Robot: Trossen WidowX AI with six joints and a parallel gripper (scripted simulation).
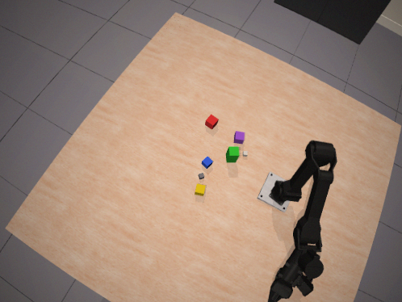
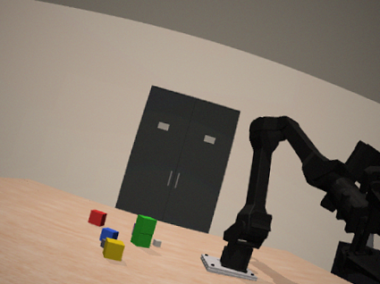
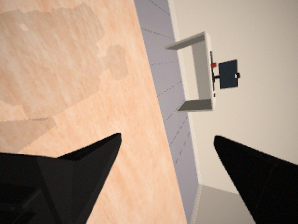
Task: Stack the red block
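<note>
The red block (image 1: 211, 121) (image 2: 97, 217) lies alone on the wooden table (image 1: 121, 169) (image 2: 21, 231), beyond the other blocks. The green tower (image 1: 232, 154) (image 2: 143, 230), two green blocks high, stands upright near the table's middle. My gripper (image 1: 281, 294) (image 3: 166, 138) is open and empty. It is far from the blocks, out over the table's near edge on the other side of the arm's base. The wrist view shows the two dark fingers, the table's edge and the floor; no block shows there.
A purple block (image 1: 239, 136), a blue block (image 1: 207, 162) (image 2: 108, 234), a yellow block (image 1: 200, 189) (image 2: 114, 248), a small grey cube (image 1: 201, 176) and a small white cube (image 1: 244, 153) (image 2: 157, 242) lie around the tower. The arm's base plate (image 1: 270, 186) (image 2: 215, 265) sits right of them.
</note>
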